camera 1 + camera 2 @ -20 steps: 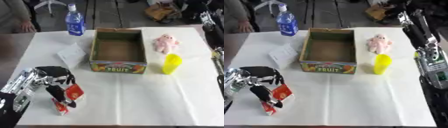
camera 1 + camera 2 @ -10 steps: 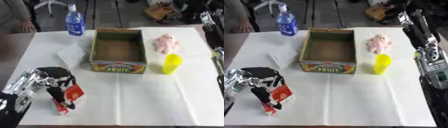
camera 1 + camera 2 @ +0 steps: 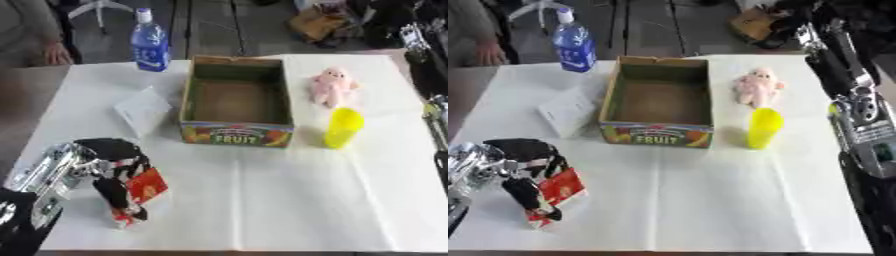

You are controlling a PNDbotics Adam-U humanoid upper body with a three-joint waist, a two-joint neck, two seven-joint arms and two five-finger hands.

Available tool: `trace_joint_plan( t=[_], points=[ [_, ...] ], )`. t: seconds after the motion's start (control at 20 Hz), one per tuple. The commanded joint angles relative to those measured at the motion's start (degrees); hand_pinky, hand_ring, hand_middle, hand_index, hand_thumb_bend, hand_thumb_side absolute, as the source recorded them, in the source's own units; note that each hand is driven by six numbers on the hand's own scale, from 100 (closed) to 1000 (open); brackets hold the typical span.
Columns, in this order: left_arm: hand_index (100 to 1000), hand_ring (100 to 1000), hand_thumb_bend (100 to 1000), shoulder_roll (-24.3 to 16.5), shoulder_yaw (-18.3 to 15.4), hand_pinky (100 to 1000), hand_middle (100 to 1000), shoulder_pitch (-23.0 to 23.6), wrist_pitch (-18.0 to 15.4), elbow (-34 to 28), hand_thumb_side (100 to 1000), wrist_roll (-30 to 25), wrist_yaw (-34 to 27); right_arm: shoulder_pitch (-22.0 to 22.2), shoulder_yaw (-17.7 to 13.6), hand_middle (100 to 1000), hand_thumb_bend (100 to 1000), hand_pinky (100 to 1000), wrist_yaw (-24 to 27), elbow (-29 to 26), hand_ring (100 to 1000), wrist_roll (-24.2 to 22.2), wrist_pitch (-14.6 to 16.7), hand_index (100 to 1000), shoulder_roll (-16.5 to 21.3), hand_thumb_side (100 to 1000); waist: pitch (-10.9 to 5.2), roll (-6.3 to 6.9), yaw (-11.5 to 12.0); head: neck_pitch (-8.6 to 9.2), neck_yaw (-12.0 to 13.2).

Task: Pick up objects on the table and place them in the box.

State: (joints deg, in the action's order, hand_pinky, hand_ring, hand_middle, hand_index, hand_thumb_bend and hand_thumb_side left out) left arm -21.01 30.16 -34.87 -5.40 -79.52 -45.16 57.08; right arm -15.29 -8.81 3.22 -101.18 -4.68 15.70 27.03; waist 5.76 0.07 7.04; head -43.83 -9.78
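At lower left, the left hand (image 3: 109, 162) is curled around a red-and-white carton (image 3: 140, 195) standing on the surface (image 3: 289, 200). Lift straight up, then carry toward the empty box (image 3: 236, 102) at upper centre.

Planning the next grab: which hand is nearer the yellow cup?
The right hand. The left hand is curled round the red carton, well left of the yellow cup; the right hand is raised at the right edge.

Left hand (image 3: 109, 165) low left, fingers curled; right arm (image 3: 859, 125) along right edge.
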Motion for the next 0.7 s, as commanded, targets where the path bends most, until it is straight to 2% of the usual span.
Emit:
trace_joint_plan(
  t=[0.05, 0.1, 0.15, 0.2, 0.3, 0.7],
  points=[
    [728, 372, 706, -0.13, -0.65, 480, 405, -0.17, 1.37, -0.84, 483, 2.70, -0.14, -0.59, -0.52, 771, 100, 653, 0.49, -0.77, 689, -0.07, -0.04, 900, 0.93, 751, -0.76, -0.07, -0.02, -0.29, 0.05],
    [646, 320, 609, -0.11, -0.77, 445, 346, -0.08, 1.82, -1.01, 437, 3.69, -0.32, -0.58, -0.53, 771, 100, 653, 0.49, -0.76, 689, -0.05, -0.05, 900, 0.92, 752, -0.77, -0.08, -0.01, -0.29, 0.03],
    [646, 320, 609, -0.13, -1.02, 445, 346, 0.00, 2.36, -1.38, 437, 4.82, -0.53, -0.56, -0.55, 771, 100, 653, 0.49, -0.75, 689, -0.04, -0.05, 900, 0.91, 752, -0.77, -0.09, 0.01, -0.29, 0.01],
    [575, 296, 535, -0.16, -1.21, 433, 317, 0.00, 2.81, -1.71, 421, 5.71, -0.70, -0.55, -0.56, 771, 100, 654, 0.49, -0.74, 689, -0.02, -0.05, 900, 0.91, 752, -0.78, -0.09, 0.02, -0.29, 0.02],
    [555, 299, 504, -0.36, -2.10, 438, 319, -0.52, 3.63, -2.88, 424, 6.74, -1.12, -0.51, -0.58, 771, 100, 654, 0.48, -0.71, 689, -0.01, -0.06, 900, 0.91, 752, -0.84, -0.11, 0.08, -0.29, 0.04],
    [578, 318, 519, -2.81, -7.17, 453, 331, -6.81, 6.57, -8.41, 479, 3.02, -8.03, -0.30, -0.67, 771, 100, 653, 0.59, -0.44, 688, 0.09, -0.07, 900, 0.98, 755, -1.16, -0.06, 0.12, -0.29, 0.15]
  ],
)
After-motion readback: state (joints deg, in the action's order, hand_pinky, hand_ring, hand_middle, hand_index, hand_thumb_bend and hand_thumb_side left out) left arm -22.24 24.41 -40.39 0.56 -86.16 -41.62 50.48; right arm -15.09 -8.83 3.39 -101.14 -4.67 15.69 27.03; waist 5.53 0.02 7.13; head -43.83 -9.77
